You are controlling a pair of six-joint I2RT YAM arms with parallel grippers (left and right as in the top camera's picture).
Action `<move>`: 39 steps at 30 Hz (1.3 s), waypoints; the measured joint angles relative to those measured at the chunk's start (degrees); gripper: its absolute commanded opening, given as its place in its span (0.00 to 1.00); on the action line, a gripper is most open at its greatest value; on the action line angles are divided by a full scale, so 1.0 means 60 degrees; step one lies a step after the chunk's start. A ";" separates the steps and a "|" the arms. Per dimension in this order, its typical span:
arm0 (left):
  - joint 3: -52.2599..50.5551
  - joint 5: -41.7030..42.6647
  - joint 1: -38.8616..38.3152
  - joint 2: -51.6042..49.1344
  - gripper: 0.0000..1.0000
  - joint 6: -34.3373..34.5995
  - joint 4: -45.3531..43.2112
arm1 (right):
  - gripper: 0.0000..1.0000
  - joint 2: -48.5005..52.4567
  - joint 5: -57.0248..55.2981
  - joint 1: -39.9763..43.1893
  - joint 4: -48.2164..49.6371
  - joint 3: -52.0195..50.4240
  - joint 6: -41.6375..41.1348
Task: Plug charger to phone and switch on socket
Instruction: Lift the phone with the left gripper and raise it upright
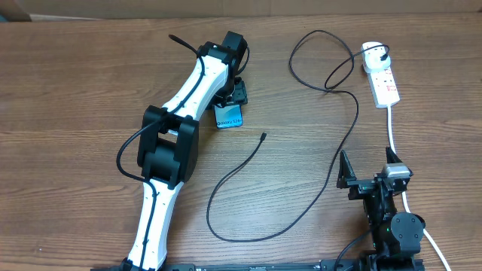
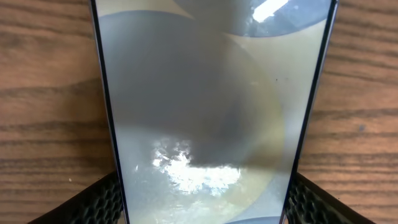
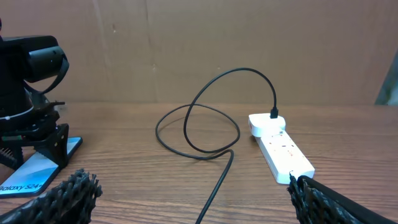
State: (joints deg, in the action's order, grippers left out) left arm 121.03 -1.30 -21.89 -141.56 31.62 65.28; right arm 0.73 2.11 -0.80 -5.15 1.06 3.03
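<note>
While the right pincer [image 1: 368, 177] sits near, spread wide and empty, it should take the charger cable [image 1: 256, 149] just behind its loose tip [image 1: 263, 136] on the bench [image 1: 75, 75]. Farther off, the left pincer [image 1: 230, 108] clamps the phone [image 1: 229, 118] by its sides and should hold it steady. Farthest, the socket [image 1: 385, 81] already holds the plug [image 1: 382, 53].

My left arm [image 1: 197, 83] covers the phone [image 1: 230, 119], and the cable [image 1: 337, 154] loops across the bare table [image 1: 75, 90] between my right gripper [image 1: 369, 172] and its loose tip [image 1: 263, 136]
</note>
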 measured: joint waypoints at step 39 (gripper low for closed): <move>0.1016 1.2305 0.1898 -0.0164 0.71 0.0903 0.1078 | 1.00 0.0000 0.0004 0.0000 -0.0004 0.0000 -0.0004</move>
State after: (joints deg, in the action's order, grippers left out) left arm 127.13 72.53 -10.50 -142.54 37.04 71.75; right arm 0.73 2.13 -0.80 -5.17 1.06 3.01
